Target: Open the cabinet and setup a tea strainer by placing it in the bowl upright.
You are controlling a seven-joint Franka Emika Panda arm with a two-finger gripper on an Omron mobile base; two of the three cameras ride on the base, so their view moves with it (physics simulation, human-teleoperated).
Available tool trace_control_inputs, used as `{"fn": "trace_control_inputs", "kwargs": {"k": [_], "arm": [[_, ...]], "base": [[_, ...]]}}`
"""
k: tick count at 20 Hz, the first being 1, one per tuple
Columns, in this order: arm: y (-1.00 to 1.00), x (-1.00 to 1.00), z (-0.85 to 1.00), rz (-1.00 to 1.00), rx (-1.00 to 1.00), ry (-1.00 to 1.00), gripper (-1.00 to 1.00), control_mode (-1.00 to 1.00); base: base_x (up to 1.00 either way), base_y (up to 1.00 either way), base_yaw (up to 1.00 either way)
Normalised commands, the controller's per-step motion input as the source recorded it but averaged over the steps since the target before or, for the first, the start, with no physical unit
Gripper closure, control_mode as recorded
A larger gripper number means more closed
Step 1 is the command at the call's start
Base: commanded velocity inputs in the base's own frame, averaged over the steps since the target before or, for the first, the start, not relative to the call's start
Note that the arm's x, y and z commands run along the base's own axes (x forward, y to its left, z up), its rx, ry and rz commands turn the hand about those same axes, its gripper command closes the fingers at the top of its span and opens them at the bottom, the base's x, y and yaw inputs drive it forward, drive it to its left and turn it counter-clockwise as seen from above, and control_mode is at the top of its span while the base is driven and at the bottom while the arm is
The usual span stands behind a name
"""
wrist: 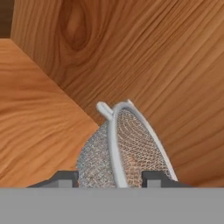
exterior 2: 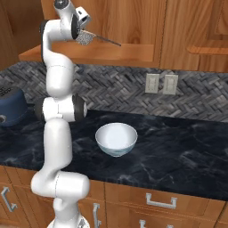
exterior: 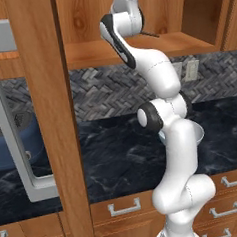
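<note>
Tea strainer (exterior 2: 84,38) lay on the open cabinet's shelf (exterior 2: 67,52) | end effector (wrist: 111,177) narrowed astride its mesh cup; grip uncertain | looked light, flimsy, slippery; rim the firmest hold.

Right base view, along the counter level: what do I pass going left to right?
Dark blue appliance → robot arm → bowl → wall outlets.
</note>
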Motion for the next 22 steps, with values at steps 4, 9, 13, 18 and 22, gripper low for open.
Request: {"fn": "trace_control_inputs", "kwargs": {"k": [4, 9, 13, 18, 22], "arm": [[0.08, 0.00, -0.01, 0.01, 0.00, 0.00, 1.00, -1.00], [0.14, 0.00, 0.00, 0.00, -0.01, -0.02, 1.00, -1.00], [0.04, -0.07, 0.00, -0.02, -0.19, -0.21, 1.00, -1.00], [0.01, -0.15, 0.00, -0.08, -0.32, -0.17, 1.00, -1.00], [0.05, -0.52, 0.00, -0.17, -0.05, -0.02, 1.00, -1.00]], "base": [[0.00, 0.00, 0.00], [0.00, 0.00, 0.00], [0.00, 0.00, 0.00], [0.00, 0.00, 0.00], [0.00, 0.00, 0.00]]}}
